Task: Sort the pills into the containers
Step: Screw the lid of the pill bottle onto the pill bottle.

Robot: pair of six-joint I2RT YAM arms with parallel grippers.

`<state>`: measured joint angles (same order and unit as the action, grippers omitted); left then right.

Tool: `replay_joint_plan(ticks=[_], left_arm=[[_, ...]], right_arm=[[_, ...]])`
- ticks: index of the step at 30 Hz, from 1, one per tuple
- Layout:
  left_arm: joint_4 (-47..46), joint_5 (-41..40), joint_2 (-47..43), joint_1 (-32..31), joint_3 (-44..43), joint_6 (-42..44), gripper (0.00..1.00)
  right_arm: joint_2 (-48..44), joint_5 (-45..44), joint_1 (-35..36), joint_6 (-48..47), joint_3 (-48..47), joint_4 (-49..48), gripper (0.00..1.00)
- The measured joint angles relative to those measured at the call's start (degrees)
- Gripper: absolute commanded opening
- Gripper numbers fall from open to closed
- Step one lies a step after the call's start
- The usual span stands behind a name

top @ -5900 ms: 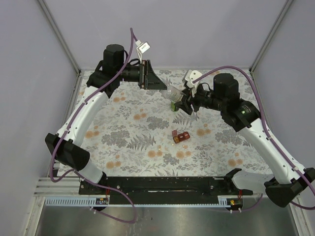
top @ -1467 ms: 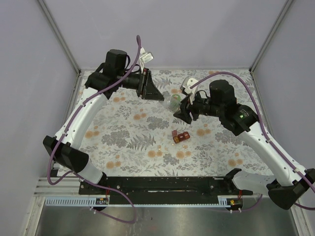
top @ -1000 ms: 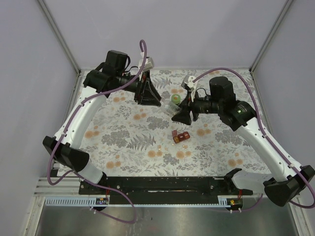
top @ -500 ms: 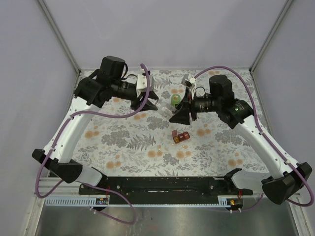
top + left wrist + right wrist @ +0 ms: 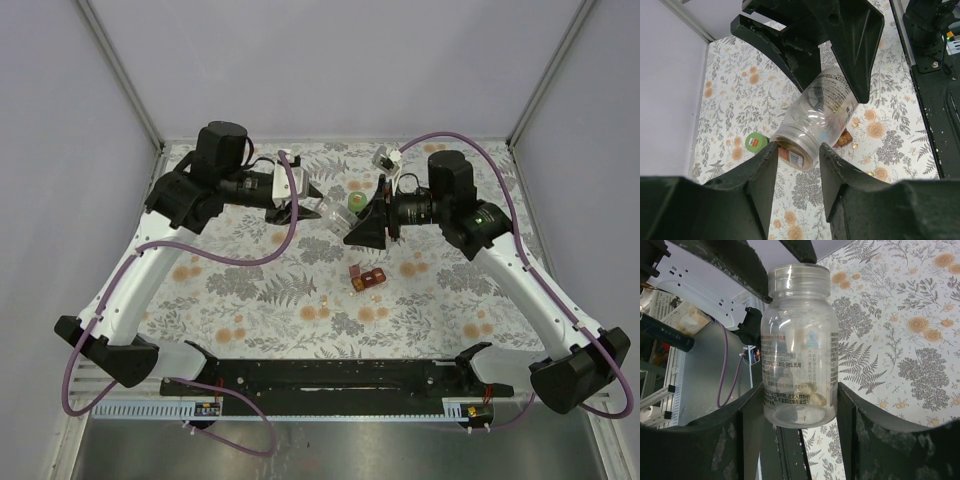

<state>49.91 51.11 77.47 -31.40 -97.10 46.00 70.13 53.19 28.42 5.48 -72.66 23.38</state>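
A clear labelled bottle (image 5: 799, 345) hangs in the air over the cloth, and my right gripper (image 5: 799, 390) is shut on its lower body. A couple of pale yellow pills (image 5: 815, 392) lie at its bottom. My left gripper (image 5: 797, 147) faces it from the other side, with both fingers against the bottle's cap (image 5: 799, 150). From above, the bottle (image 5: 330, 214) bridges the left gripper (image 5: 312, 208) and the right gripper (image 5: 352, 232). The green bottle (image 5: 355, 203) stands on the cloth behind them. The dark-red pill box (image 5: 368, 279) lies open nearer the front, with loose pills (image 5: 855, 146) beside it.
A floral cloth (image 5: 250, 290) covers the table. A black rail (image 5: 340, 375) runs along the near edge between the arm bases. Grey walls with metal corner posts (image 5: 120, 70) enclose the sides and back. Purple cables (image 5: 290, 215) loop beside both arms.
My left arm has swung lower and turned, bringing its fingers round the bottle's cap, and its jaws have narrowed. The right gripper keeps hold of the bottle, shifted slightly left.
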Motion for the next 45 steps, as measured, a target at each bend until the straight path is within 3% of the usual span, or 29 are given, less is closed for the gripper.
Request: replay_joint_plan(ticks=[3,5,15,21,31,40,45], left_arm=[[-0.48,0.09,0.0,-0.13,0.13,-1.57,0.7],[-0.68,0.24,0.0,-0.48,0.13,-3.15,0.77],[-3.69,2.29,0.15,1.38,0.11,-12.59,0.91],[-8.17,4.85,3.45,7.1,-1.68,-28.76,0.91],[-12.28,8.63,6.34,7.34,-2.21,-53.72,0.99],[-12.17,8.59,8.22,7.34,-2.6,-60.39,0.97],[-12.0,8.59,9.27,7.34,-2.01,-61.75,0.85]], right_arm=[[-0.15,-0.63,-0.07,-0.46,0.09,-0.59,0.0],[-0.37,-1.29,-0.11,-0.74,0.31,-1.27,0.0],[-1.27,-3.87,-0.09,-3.43,0.42,-2.27,0.0],[-3.39,-8.07,0.17,-8.37,0.42,-1.42,0.0],[-4.22,-18.1,5.09,-18.36,-0.11,3.43,0.0],[-4.28,-21.68,5.84,-21.84,-1.92,5.55,0.0],[-4.33,-22.45,6.14,-22.64,-2.12,6.27,0.0]])
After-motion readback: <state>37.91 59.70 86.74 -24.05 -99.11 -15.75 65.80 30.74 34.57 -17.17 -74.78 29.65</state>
